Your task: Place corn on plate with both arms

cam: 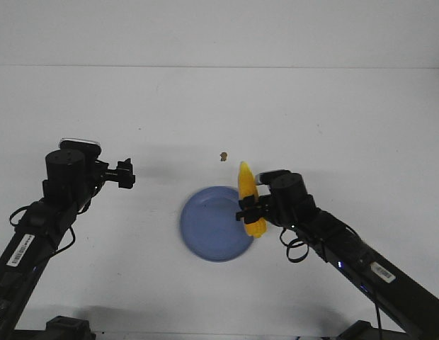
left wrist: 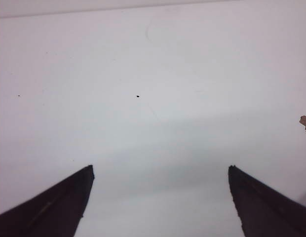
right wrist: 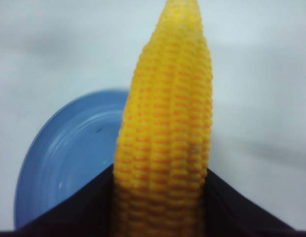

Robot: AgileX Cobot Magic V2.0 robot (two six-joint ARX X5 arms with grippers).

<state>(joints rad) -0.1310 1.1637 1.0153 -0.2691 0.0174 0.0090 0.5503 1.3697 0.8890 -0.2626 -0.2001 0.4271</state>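
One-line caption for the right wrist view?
Right gripper jaws clamp the yellow corn beside the blue plate on the white table.

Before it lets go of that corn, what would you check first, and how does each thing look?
1. Right gripper shut on the corn: ok.
2. Corn over the blue plate: not ok; it hangs at the plate's right rim, partly outside.
3. Plate free of other things: ok.
4. Left gripper open, holding nothing, away from the plate: ok.
5. Height of the corn above the plate: cannot tell.
6. Small brown scrap on the table, clear of the plate: ok.
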